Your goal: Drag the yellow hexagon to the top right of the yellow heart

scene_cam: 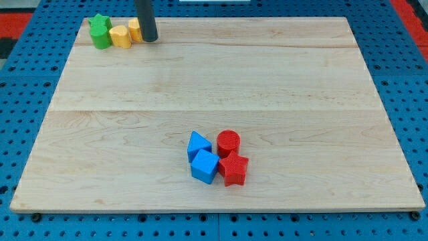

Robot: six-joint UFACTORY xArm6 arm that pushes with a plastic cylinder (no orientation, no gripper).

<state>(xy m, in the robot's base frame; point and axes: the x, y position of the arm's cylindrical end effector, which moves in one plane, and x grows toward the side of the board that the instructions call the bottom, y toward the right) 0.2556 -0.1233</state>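
A: Camera view. Where is the yellow hexagon (pixel 134 29)?

B: Far left corner of the bench (pixel 214 73); my tip (pixel 149 39) touches its right side; the yellow heart (pixel 121 36) sits just left of it, the green star (pixel 100 31) beyond.

A: Pincer?

B: None fitted, only the rod; near centre: blue triangle (pixel 198 144), blue cube (pixel 205 166), red cylinder (pixel 228 142), red star (pixel 234 169), clustered.

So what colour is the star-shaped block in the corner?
Green, seen in the camera view, top left.

wooden board (pixel 281 80), green (pixel 100 31), yellow (pixel 121 36), blue (pixel 204 166), red blocks (pixel 233 169)
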